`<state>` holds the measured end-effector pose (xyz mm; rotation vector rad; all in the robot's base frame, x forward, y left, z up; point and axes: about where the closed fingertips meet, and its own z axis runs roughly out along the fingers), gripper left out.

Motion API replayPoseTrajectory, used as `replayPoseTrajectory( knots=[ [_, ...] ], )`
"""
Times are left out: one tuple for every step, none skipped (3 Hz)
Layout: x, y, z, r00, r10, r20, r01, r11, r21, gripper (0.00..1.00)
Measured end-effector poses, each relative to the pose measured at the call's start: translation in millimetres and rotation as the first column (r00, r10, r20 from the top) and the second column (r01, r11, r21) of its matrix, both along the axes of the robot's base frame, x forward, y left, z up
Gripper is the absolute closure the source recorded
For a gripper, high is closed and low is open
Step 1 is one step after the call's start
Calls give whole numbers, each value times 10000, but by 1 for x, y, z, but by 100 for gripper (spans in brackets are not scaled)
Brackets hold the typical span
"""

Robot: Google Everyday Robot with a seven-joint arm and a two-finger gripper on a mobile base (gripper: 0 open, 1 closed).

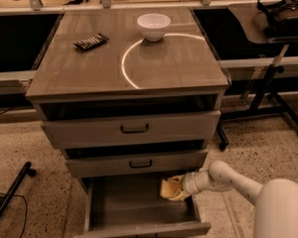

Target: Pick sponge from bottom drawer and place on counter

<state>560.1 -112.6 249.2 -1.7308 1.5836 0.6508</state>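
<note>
The bottom drawer [134, 209] is pulled open below two upper drawers with black handles. The pale-yellow sponge [170, 188] is in the gripper [175, 188] at the drawer's right side, held a little above the drawer floor. The white arm reaches in from the lower right. The gripper is shut on the sponge. The counter [89, 68] is the glossy grey-brown cabinet top with a bright curved reflection arc.
A white bowl [153, 25] stands at the back middle of the counter and a dark remote-like bar [91, 41] lies at its back left. A black stand with a headset [283, 14] is at the right. A black leg [10, 195] lies on the floor at left.
</note>
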Motion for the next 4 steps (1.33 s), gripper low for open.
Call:
replayPoseTrajectory(
  knots=[
    [-15, -1, 40, 9923, 1239, -71, -1231, 9899, 696, 100],
    [-35, 6, 47, 9820, 1838, -425, -1781, 9776, 1117, 100],
    [-38, 6, 57, 9801, 1972, -228, -1925, 9723, 1329, 100],
    [-50, -2, 107, 9722, 2179, 854, -2294, 9596, 1631, 100]
  ],
)
